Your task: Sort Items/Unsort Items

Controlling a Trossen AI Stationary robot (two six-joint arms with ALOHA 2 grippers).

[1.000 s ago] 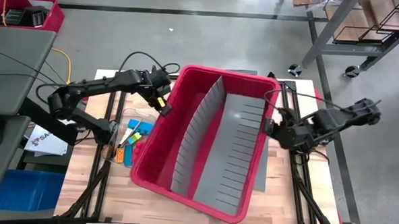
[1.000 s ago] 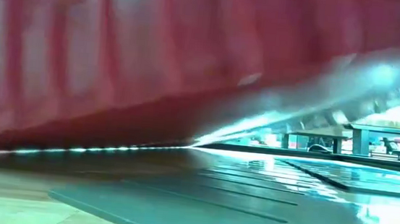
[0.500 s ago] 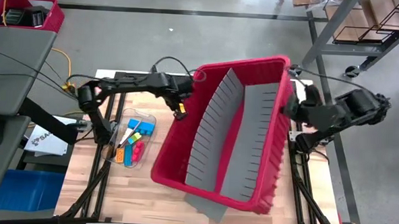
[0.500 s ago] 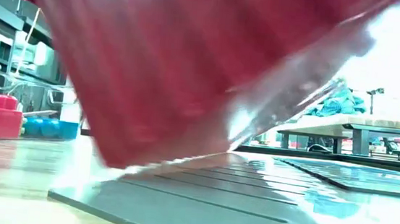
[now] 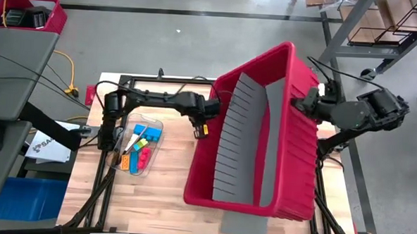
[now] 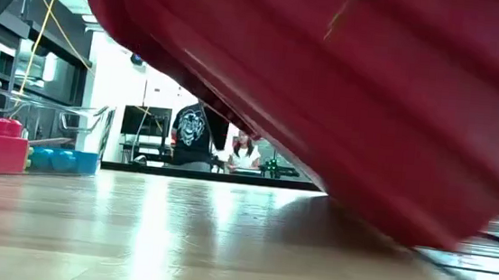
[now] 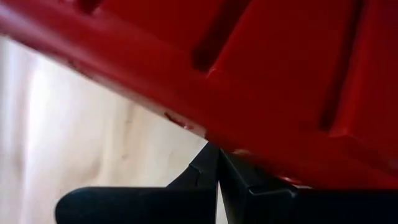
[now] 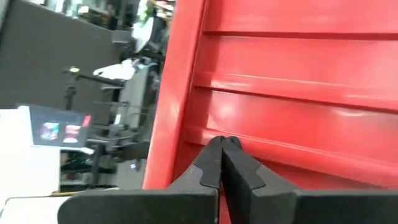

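Swung toward the bench's right edge, the red bin point(image 5: 264, 133) tilts between the clenched left gripper point(image 5: 207, 117) and right gripper point(image 5: 302, 105); the items point(image 5: 138, 148) sit in a clear tray near the left edge; next, tipping it further.

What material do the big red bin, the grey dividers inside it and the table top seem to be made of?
Red bin: likely moulded plastic, glossy, with ribbed walls that catch highlights in the right wrist view.
Grey dividers: probably matte plastic or board; slotted sheets, hard to tell.
Table top: wood, pale planks with visible grain and seams, faintly shiny in the low view.
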